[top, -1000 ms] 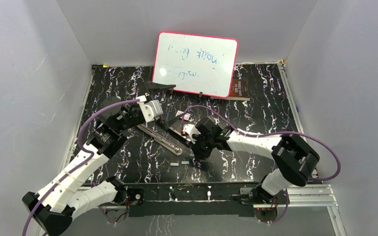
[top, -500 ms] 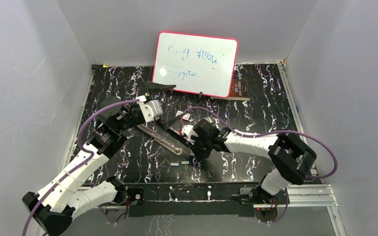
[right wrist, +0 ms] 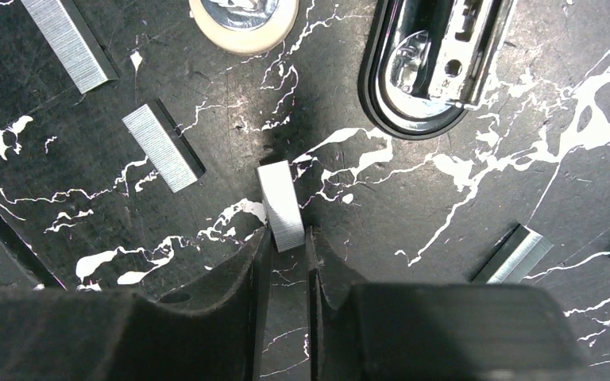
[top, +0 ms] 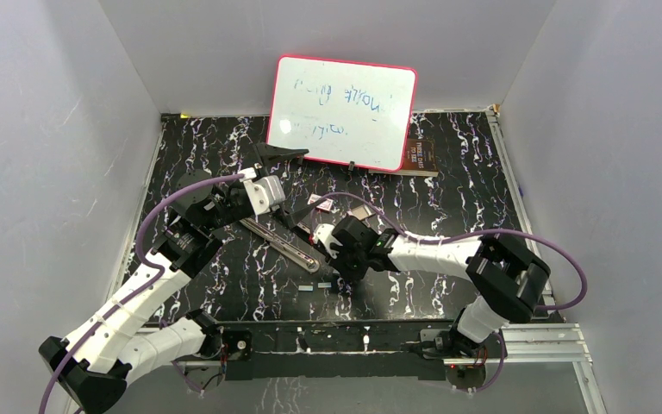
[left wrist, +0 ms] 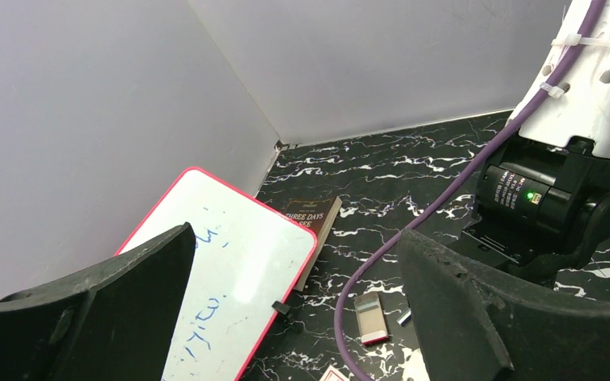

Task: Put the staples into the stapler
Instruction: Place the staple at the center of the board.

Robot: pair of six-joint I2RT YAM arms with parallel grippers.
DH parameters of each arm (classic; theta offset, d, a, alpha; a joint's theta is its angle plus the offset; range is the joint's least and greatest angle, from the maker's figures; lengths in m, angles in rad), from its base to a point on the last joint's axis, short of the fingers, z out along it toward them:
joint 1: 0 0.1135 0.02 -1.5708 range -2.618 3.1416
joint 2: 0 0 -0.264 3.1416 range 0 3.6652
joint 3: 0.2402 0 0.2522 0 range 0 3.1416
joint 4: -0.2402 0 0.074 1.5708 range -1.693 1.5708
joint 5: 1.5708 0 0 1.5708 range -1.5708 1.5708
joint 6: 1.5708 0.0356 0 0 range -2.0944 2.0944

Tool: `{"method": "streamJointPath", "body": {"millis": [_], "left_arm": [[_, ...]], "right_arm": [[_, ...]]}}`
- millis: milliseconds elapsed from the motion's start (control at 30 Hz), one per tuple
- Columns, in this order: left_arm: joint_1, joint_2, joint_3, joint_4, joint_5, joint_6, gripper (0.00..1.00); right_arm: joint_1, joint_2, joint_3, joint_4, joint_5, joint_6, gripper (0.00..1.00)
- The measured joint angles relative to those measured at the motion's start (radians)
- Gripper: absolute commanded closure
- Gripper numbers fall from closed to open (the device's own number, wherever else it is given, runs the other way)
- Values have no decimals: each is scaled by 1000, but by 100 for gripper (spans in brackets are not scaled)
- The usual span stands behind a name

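Note:
The stapler [top: 281, 242] lies open on the black marbled table, its long shiny rail facing up; its rounded end [right wrist: 433, 67] shows in the right wrist view. Several loose staples strips lie near it [right wrist: 163, 147] [right wrist: 70, 44] [right wrist: 512, 254]. My right gripper [right wrist: 288, 236] points down just right of the stapler's near end, shut on the end of one short strip of staples [right wrist: 279, 202] that sticks out past the fingertips. My left gripper [left wrist: 294, 238] hangs wide open over the stapler's far end with nothing between its fingers.
A red-framed whiteboard [top: 342, 112] leans at the back with a book [left wrist: 311, 218] beside it. A small open box [left wrist: 371, 317] lies near the purple cable [left wrist: 413, 230]. A pale tape roll [right wrist: 244, 20] sits close to the stapler's end. Two strips lie side by side in front of the stapler's near end.
My right wrist has shifted a little left, toward the stapler's near end. The left arm has not moved.

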Motion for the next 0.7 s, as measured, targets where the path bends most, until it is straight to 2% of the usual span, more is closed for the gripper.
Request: {"method": "streamJointPath", "body": {"millis": [267, 433, 700], "left_arm": [[0, 0, 0, -7, 3, 0, 2], [0, -2, -2, -2, -11, -9, 2], [0, -29, -55, 40, -115, -80, 2]], "right_arm": [[8, 1, 0, 0, 8, -3, 54], [7, -14, -2, -3, 21, 0, 49], [-41, -238, -33, 41, 59, 55, 47]]}}
